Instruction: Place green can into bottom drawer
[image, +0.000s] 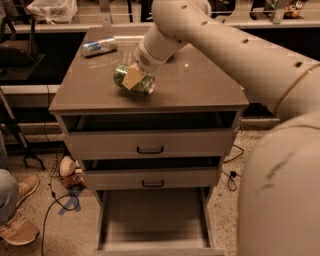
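Now, end effector (133, 78) clasping green can (144, 85) atop cabinet (200, 87)

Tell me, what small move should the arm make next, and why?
Probably a short lift straight up. The claw is down on the green can, which lies on the cabinet top, while the bottom drawer stands pulled out below. The can has to clear the top before it can travel forward and down.

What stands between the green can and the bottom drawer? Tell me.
Nothing visible blocks it. The hand grips the green can on the cabinet top; the bottom drawer is pulled out below. The can must only clear the top's front edge and two upper drawer fronts.
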